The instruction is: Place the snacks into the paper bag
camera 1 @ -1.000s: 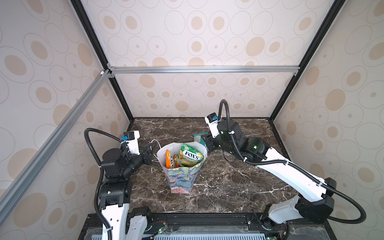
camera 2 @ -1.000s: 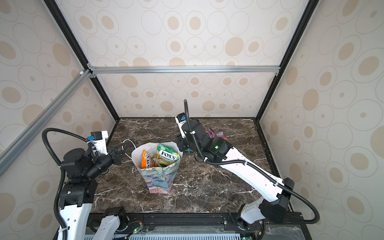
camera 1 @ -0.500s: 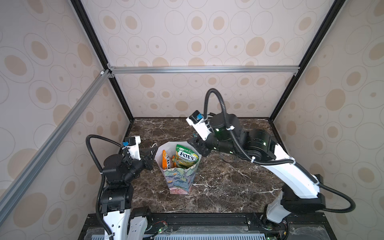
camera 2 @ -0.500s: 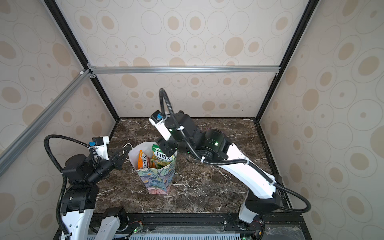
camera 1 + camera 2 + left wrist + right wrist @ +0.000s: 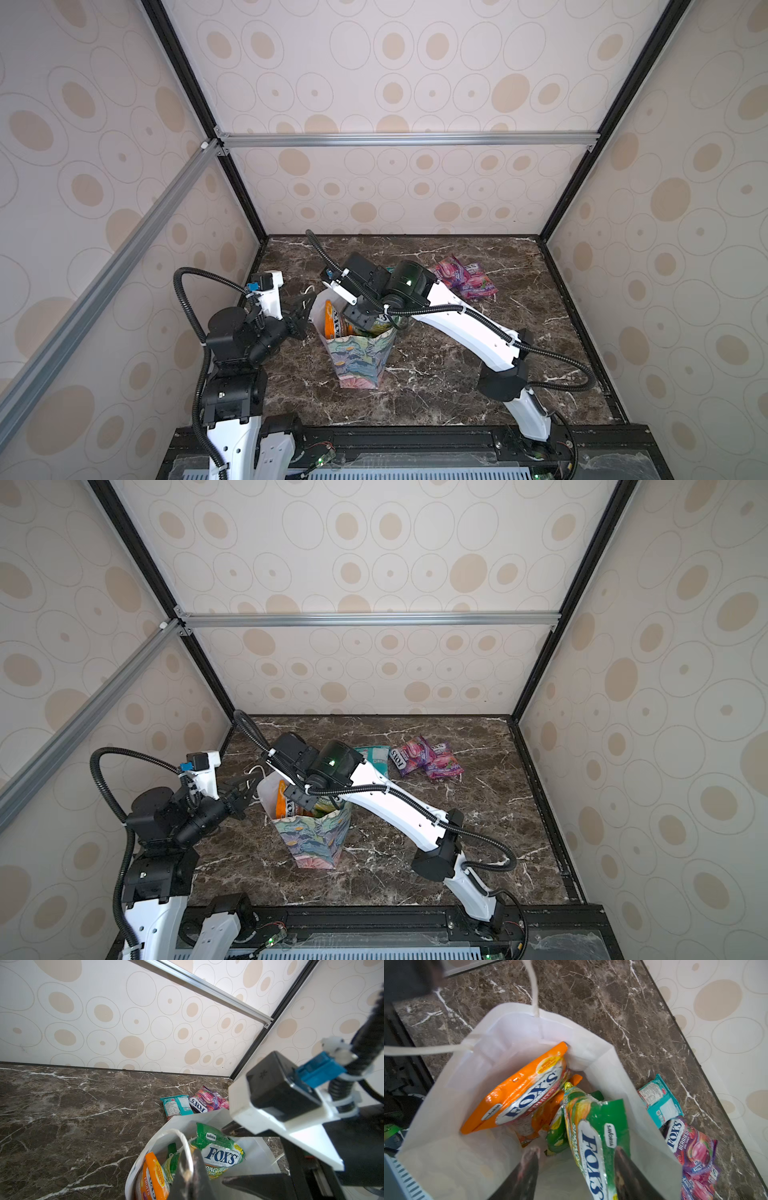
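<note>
Down inside the paper bag (image 5: 359,357), no longer behind it – right hand (image 5: 576,1150), spread around a green packet (image 5: 593,1147) on end there, long axis near upright; left hand (image 5: 189,1172) pinching the cord handle (image 5: 185,1142)

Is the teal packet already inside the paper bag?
No, in the right wrist view the teal packet lies on the marble tabletop outside the paper bag, next to a purple berries packet.
</note>
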`<state>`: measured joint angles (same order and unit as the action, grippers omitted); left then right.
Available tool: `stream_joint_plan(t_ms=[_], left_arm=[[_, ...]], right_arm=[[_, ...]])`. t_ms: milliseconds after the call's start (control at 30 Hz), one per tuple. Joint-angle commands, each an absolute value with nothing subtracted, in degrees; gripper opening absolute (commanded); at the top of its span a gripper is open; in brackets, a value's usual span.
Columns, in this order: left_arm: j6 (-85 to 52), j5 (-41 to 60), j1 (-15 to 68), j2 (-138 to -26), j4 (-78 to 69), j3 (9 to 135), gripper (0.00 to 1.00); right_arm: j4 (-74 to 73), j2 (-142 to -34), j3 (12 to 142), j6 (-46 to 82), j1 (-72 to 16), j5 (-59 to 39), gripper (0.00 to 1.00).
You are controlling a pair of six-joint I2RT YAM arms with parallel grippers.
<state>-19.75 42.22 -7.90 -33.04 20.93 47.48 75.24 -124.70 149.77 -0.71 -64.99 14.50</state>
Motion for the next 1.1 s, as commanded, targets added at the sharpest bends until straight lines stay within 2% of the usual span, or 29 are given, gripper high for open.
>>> stream_joint_plan(t_ms=[0, 267, 500, 733, 900, 1033, 1067], left_arm=[[-18.04, 43.07, -7.7, -32.61, 21.24, 48.61, 0.0], [-17.42, 42.54, -7.65, -32.41, 21.79, 48.71, 0.0], [-16.89, 41.93, -7.65, -32.31, 22.15, 48.63, 0.0], [-16.72, 41.39, -7.66, -32.45, 22.0, 48.58, 0.0], [-16.56, 41.35, -7.66, -32.34, 22.37, 48.53, 0.0], [-16.49, 41.22, -7.69, -32.26, 22.43, 48.46, 0.0], [-16.45, 41.13, -7.73, -32.19, 22.41, 48.44, 0.0]], right_arm=[[76.9, -122.85, 148.19, -0.73, -64.03, 17.77, 0.61], [76.92, -124.73, 148.05, -0.97, -62.06, 13.65, 0.61], [76.36, -125.3, 146.27, -1.74, -61.79, 9.35, 0.55], [76.06, -126.82, 146.25, -2.59, -61.52, 9.96, 0.52], [75.24, -127.44, 146.6, -2.91, -61.09, 9.49, 0.29], [75.21, -127.53, 146.34, -3.03, -61.17, 7.31, 0.02], [75.4, -127.61, 146.41, -3.16, -61.16, 6.89, 0.0]])
